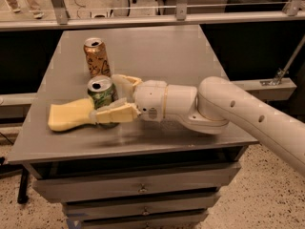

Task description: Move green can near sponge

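The green can (101, 92), slim with a silver top, stands upright on the grey table (157, 46). It touches the right end of the flat pale-yellow sponge (70, 116), which lies near the front left edge. My gripper (114, 98) reaches in from the right with its cream fingers either side of the can. The near finger (116, 113) crosses in front of the can's lower half and the far finger (125, 82) lies behind it. The fingers look spread much wider than the can. The can rests on the table.
An orange-gold can (96, 57) stands upright just behind the green can. My white arm (228, 109) stretches across the table's right front. Drawers (143, 189) sit under the tabletop. A railing (152, 18) runs behind the table.
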Tool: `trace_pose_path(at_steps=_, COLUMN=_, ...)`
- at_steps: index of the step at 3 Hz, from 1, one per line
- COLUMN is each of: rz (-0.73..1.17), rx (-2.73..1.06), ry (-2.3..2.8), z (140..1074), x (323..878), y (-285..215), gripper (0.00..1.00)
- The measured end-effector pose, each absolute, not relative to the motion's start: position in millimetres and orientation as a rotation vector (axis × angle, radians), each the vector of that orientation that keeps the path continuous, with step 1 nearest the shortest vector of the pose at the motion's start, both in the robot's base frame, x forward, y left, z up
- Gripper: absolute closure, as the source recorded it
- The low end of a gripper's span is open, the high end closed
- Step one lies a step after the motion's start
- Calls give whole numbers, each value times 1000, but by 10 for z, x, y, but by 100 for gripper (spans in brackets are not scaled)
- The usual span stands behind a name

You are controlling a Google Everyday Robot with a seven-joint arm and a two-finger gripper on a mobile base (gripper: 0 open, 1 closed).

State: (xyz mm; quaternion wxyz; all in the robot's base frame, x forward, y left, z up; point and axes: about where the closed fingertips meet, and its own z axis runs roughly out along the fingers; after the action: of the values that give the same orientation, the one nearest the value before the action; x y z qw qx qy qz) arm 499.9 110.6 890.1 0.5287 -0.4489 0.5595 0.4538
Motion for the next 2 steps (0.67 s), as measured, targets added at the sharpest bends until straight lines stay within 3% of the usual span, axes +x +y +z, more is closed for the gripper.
trace_pose_path(at_steps=1, rz=1006, rx=-1069, ry=1342, z=9008, x=5035, y=858, gripper=0)
trace_pose_path(at_steps=2, rz=802, rx=-1063, ry=1366, z=9317, x=5137, y=210, gripper=0)
